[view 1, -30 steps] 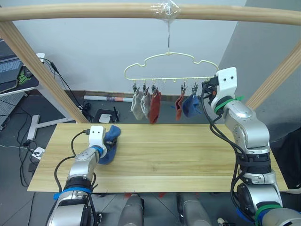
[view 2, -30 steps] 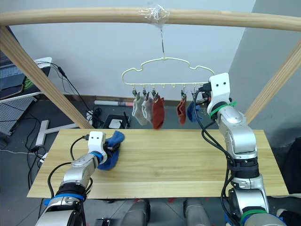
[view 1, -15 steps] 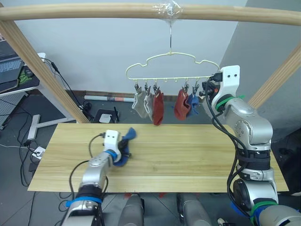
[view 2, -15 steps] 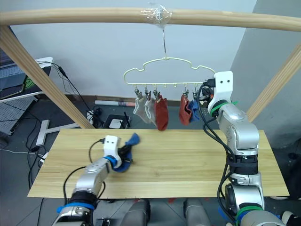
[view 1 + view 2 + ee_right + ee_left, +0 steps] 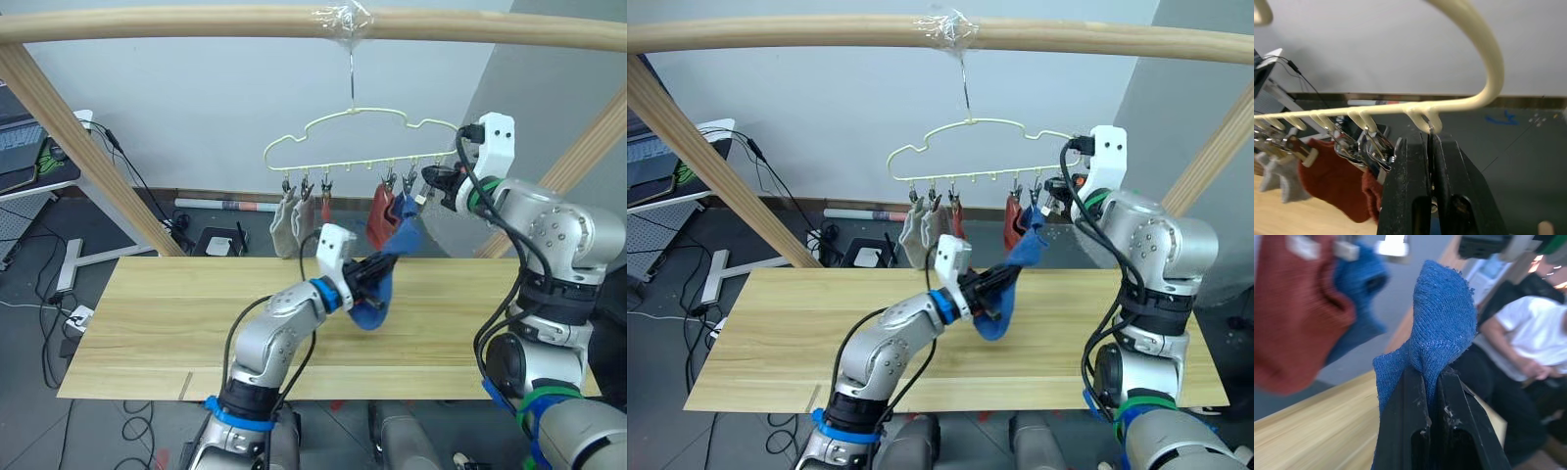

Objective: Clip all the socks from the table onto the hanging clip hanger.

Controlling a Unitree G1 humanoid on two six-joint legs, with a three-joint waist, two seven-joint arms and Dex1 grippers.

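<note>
Blue sock (image 5: 384,277), the last one, lifted off the table (image 5: 127,323) and carried up near the clip hanger (image 5: 353,142); left gripper (image 5: 370,273) clamped on it. Right gripper (image 5: 1430,161) pinched together on the end clip (image 5: 1430,131). Clipping not yet done.

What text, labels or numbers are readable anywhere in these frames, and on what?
None readable.
Socks, clip hanger, table: no print visible.
Blue sock held in the left gripper: no label.
Right gripper, jaws closed on the end clip: no marking.
Laptop screen: too small to read.
</note>
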